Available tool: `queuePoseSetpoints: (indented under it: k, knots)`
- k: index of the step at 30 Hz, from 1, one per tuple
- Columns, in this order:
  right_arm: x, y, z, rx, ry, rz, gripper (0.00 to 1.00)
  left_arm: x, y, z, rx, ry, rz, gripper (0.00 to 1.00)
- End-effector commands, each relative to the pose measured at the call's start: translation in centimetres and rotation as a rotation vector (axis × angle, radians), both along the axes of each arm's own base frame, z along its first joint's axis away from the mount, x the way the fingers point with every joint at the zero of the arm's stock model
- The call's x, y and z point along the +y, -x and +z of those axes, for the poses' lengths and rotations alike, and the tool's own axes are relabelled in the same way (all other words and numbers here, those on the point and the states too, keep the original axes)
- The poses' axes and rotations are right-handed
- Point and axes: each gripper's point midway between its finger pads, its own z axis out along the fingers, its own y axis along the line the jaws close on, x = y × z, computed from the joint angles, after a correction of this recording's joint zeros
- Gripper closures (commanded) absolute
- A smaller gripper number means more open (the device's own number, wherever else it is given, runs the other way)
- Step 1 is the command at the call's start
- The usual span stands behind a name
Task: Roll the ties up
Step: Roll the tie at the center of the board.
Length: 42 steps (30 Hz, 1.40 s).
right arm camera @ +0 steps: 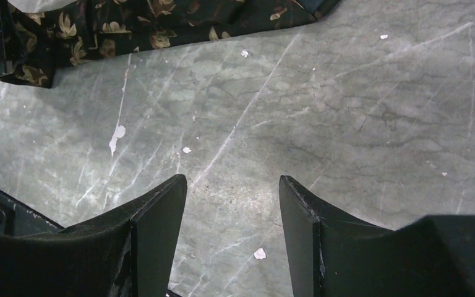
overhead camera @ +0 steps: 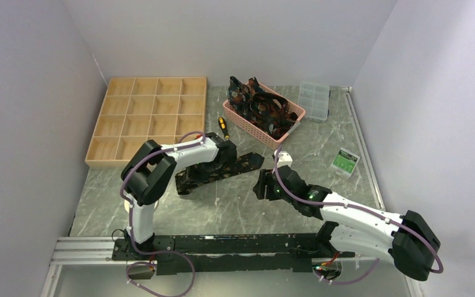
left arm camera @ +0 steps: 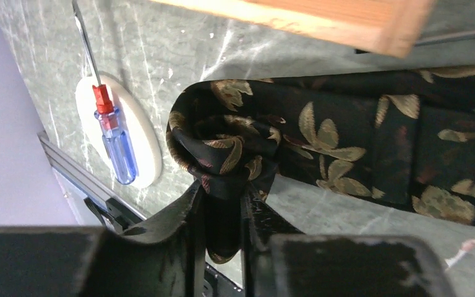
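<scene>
Left wrist view showed the left gripper (left arm camera: 222, 204) almost closed, its fingers (left arm camera: 193, 235) pinching a loose curl of fabric at one end of the tie (left arm camera: 346, 130). From that curl the rest of the tie ran flat along the table (right arm camera: 346, 124), passing near the corner of the wooden tray (left arm camera: 346, 18). A screwdriver (left arm camera: 114, 136) lay across a white disc (left arm camera: 151, 148) just beside the curl.

The right gripper (right arm camera: 232, 204) hung apart with its jaws wide and nothing between them, over bare table near the tie's free length. More ties (overhead camera: 263, 106) were heaped in the pink basket (overhead camera: 294, 114) at the back.

The tie looked light, thin and limp, with a smooth sheen, so I judged it would slip and uncoil readily. The curl seemed slack rather than tight. The best hold was probably across the full width of the rolled end, while the free gripper pressed down the flat length close to the roll to keep tension.
</scene>
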Motion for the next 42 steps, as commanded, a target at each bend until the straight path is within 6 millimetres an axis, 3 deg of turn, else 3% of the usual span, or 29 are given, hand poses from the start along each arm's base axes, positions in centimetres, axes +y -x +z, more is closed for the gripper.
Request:
queuePoseSetpoints:
  k: [1, 3, 5, 9, 11, 15, 16, 20, 24, 28, 32, 38, 42]
  knots:
    - [-0.3, -0.4, 0.2, -0.017, -0.006, -0.026, 0.39, -3.0, -1.4, -0.5, -0.038, 0.105, -0.029, 0.65]
    - [-0.2, -0.4, 0.2, -0.015, -0.006, -0.023, 0.39, -3.7, -1.4, -0.8, -0.028, 0.127, -0.046, 0.49]
    - [-0.1, -0.4, 0.1, -0.012, -0.008, -0.023, 0.39, -4.2, -1.2, -1.0, -0.024, 0.142, -0.056, 0.39]
    - [0.0, -0.4, 0.1, -0.007, -0.010, -0.018, 0.38, -5.2, -0.8, -0.5, -0.032, 0.205, -0.066, 0.33]
    - [0.1, -0.4, 0.0, -0.007, -0.010, -0.013, 0.38, -5.8, -1.0, 0.4, -0.061, 0.264, -0.073, 0.32]
    - [0.4, -0.4, 0.3, -0.015, -0.016, 0.001, 0.37, -7.4, -1.1, 2.8, -0.129, 0.416, -0.105, 0.08]
    - [0.5, -0.5, 0.5, -0.018, -0.019, 0.007, 0.37, -7.8, -1.1, 3.5, -0.144, 0.459, -0.117, 0.07]
    - [1.5, -0.4, 1.1, -0.024, -0.037, 0.054, 0.35, -8.2, -0.8, 6.5, -0.235, 0.584, -0.136, 0.07]
    - [4.1, -0.4, 2.7, -0.022, -0.100, 0.144, 0.35, -5.7, -0.2, 8.3, -0.394, 0.683, -0.088, 0.07]
    - [8.0, -0.8, 4.6, -0.010, -0.175, 0.238, 0.36, -2.7, 0.9, 8.1, -0.527, 0.846, -0.005, 0.07]
    - [12.7, -0.8, 5.8, -0.015, -0.185, 0.326, 0.40, -0.8, 2.4, 8.1, -0.652, 1.022, 0.038, 0.14]
    - [18.7, -2.3, 7.7, 0.008, -0.270, 0.392, 0.48, 1.5, 4.7, 8.1, -0.782, 1.112, 0.064, 0.31]
    - [21.9, -2.5, 7.5, 0.018, -0.243, 0.454, 0.49, 2.9, 5.6, 6.4, -0.789, 1.086, 0.136, 0.38]
